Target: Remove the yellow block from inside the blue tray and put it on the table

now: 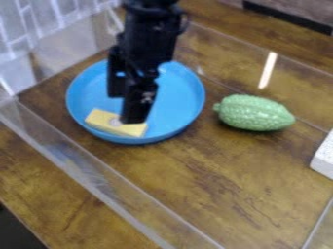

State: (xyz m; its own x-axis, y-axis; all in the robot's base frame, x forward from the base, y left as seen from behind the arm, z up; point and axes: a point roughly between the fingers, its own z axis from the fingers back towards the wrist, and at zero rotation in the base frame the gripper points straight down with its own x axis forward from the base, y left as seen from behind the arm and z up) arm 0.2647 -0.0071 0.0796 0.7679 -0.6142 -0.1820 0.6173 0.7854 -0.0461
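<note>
Sitting at the left of the scene, the blue tray [92, 92] rests on the table [196, 185], and the yellow block [107, 122] lies flat inside it at the near-left part of the floor, just inside the near rim. Block's long axis runs left-far to right-near, slightly diagonal across the view. Gripper [134, 107] hangs over the tray pointing almost straight down, jaws spread wide, nothing between them. One finger tip covers the block's right end in this view, other finger sits further left and far, so the block lies just near-left of the claw's centre, mostly below it; contact can't be confirmed, frame is blurred. Judgement: claw needs only a small shift toward the near-left and a drop so the fingers straddle the block's short width before closing. Right of the tray, well apart, a green gourd [255, 112] lies on the table; a white object [324, 154] clips the right edge.
</note>
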